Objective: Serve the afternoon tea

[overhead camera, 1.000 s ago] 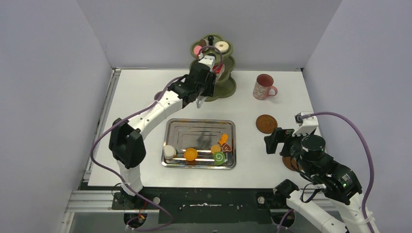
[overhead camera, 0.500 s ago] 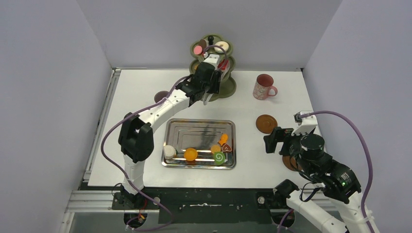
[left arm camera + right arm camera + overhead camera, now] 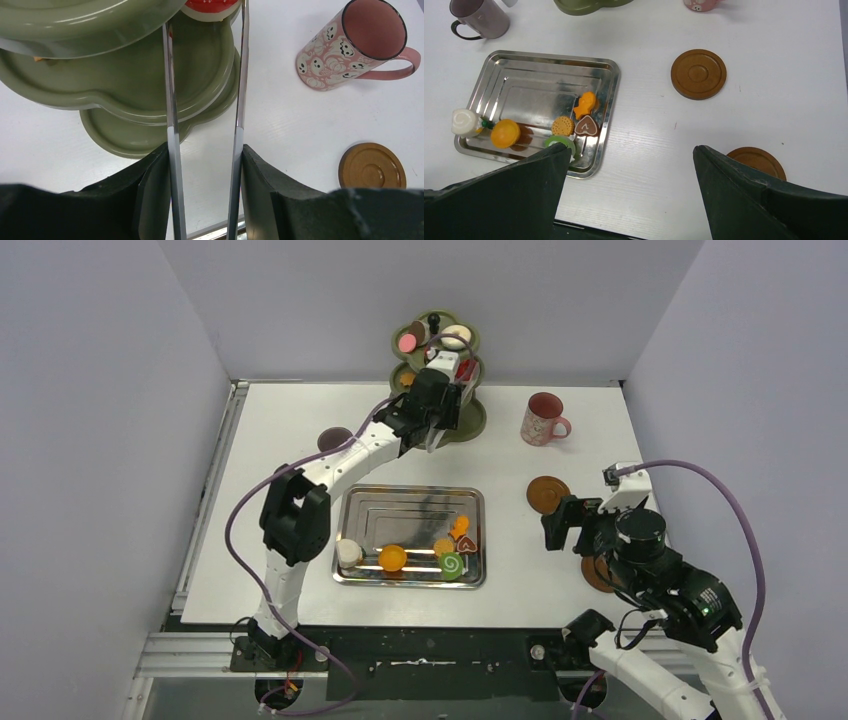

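**Tongs at the middle tier, right jaws waiting wide**

My left gripper [image 3: 205, 167] is clamped on the metal tongs [image 3: 170, 145], one blade pressed against each finger. I judge the sweets too small for my own pads, so the tongs do the reaching. The blades run forward to the olive-green stand [image 3: 125, 95], and a red-and-white sweet [image 3: 210, 5] sits between their tips on the middle tier, at the very top of the wrist view. I cannot tell whether the tips pinch it or merely flank it.

To get there, my left arm stretches long across the table [image 3: 774, 75], with the elbow left of the steel tray [image 3: 539, 57] and the wrist raised to the height of that tier.

My right gripper [image 3: 631, 150] hangs with its jaws spread wide and holds nothing. It is above bare table between the tray and the two brown coasters [image 3: 698, 73], probably placed so as not to crowd the left arm.

The pink mug [image 3: 345, 45] stands upright right of the stand, on no coaster, and the mauve mug [image 3: 479, 17] is beyond the tray's far left corner. The swirl roll [image 3: 465, 122] and five other sweets lie in the tray, so I judge the serving roughly midway
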You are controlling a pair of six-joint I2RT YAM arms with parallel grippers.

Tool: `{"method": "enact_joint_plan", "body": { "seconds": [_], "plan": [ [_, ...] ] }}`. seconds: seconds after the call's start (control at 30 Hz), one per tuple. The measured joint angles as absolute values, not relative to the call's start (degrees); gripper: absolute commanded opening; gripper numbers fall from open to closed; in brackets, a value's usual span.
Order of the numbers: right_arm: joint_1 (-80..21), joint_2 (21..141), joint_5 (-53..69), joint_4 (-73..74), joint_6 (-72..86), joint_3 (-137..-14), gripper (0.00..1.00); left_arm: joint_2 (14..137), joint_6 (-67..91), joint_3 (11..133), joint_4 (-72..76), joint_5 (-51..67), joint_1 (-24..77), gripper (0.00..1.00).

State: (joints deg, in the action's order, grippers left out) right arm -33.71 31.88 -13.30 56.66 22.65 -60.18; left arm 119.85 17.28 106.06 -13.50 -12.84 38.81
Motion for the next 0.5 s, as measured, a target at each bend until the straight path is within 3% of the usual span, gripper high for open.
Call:
{"method": "enact_joint_plan", "body": {
  "seconds": [0.23,0.5],
  "plan": [
    [-33.71,33.39,-14.22,56.97,21.39,-62.61,1.00,120.88,16.43,107.22,-14.09,-12.82,38.63,0.52],
    [-33.71,33.36,-14.61,57.41,21.21,-62.89,1.00,120.86,15.31,107.18,-14.50,-12.82,38.26,0.54]
  ]
}}
